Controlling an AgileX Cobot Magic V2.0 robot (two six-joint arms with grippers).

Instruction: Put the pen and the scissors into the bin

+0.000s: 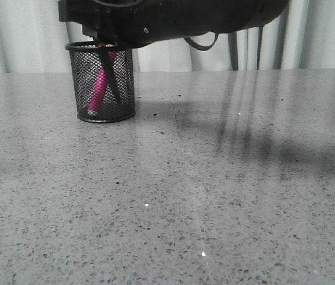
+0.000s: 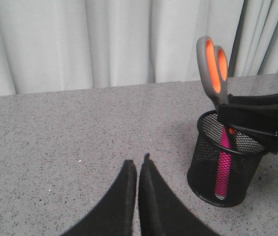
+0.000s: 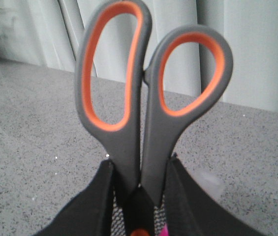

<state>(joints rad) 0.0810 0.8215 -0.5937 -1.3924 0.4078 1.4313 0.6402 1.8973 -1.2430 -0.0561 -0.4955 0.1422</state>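
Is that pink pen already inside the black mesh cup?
Yes. The pen stands leaning inside the bin, its pink body visible through the mesh beside the scissors.

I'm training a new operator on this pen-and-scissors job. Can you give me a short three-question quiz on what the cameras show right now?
1. True or false: the pen is already inside the bin.
2. Which gripper holds the scissors?
A. the left gripper
B. the right gripper
C. neither
3. Fill in: the scissors point blades ____ into the bin, handles up.

Key
1. True. The pink pen shows through the mesh, leaning inside.
2. B. The right jaws clamp the scissors just below the finger loops; the left jaws are shut on nothing, apart from the bin.
3. Down. The blades are inside the bin, still gripped.
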